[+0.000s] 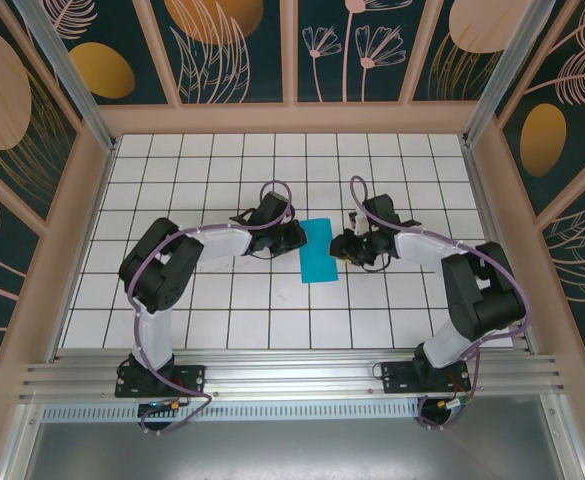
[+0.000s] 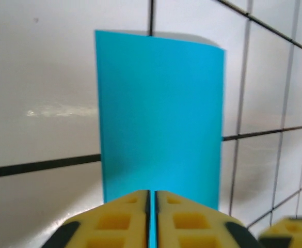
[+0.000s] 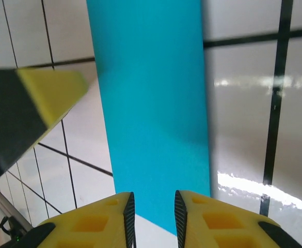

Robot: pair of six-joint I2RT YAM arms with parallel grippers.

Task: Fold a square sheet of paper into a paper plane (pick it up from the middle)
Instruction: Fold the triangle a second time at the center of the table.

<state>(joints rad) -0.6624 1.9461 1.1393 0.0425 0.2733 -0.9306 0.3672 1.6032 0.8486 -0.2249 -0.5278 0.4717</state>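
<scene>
The square sheet of paper (image 1: 318, 250) is teal-blue. It lies flat on the white tiles as a narrow rectangle folded in half, not as a pointed paper plane. My left gripper (image 1: 297, 237) sits at its left long edge. In the left wrist view the left gripper (image 2: 152, 217) has its jaws almost together, and the paper (image 2: 161, 113) shows through a hairline slit and beyond. My right gripper (image 1: 340, 247) is at the right long edge. In the right wrist view the right gripper (image 3: 154, 222) stands open a finger's width over the paper (image 3: 151, 103), gripping nothing.
A yellow finger of the left gripper (image 3: 42, 98) juts in at the upper left of the right wrist view. The tiled table (image 1: 202, 160) has patterned walls on three sides. An aluminium rail (image 1: 292, 375) carrying the arm bases runs along the near edge.
</scene>
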